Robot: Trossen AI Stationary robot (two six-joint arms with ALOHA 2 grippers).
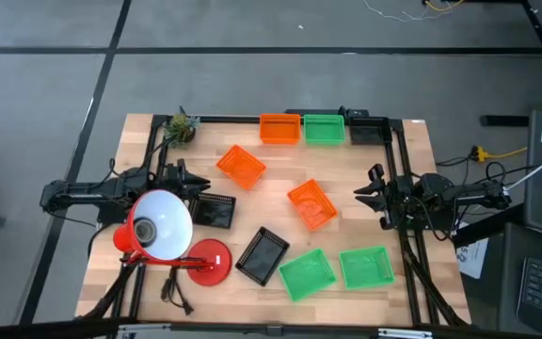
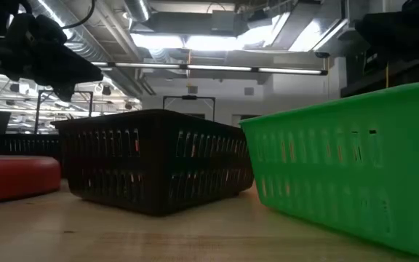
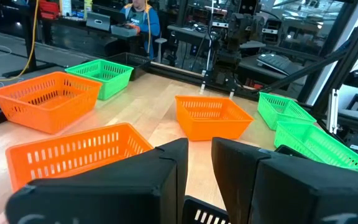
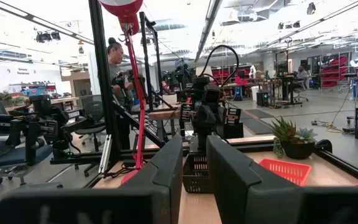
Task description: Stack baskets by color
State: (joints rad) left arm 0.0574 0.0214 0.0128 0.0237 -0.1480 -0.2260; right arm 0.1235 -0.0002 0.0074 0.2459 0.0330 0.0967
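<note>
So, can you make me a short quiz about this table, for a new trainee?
1. How many orange baskets lie on the table?
2. True or false: the red desk lamp stands on the right arm's side.
3. Three baskets form a row at the table's top edge in the high view. Which one is in the middle? A orange, B green, C black.

Key: 1: three. 2: false, the red desk lamp is on the left arm's side. 3: B, the green basket.
</note>
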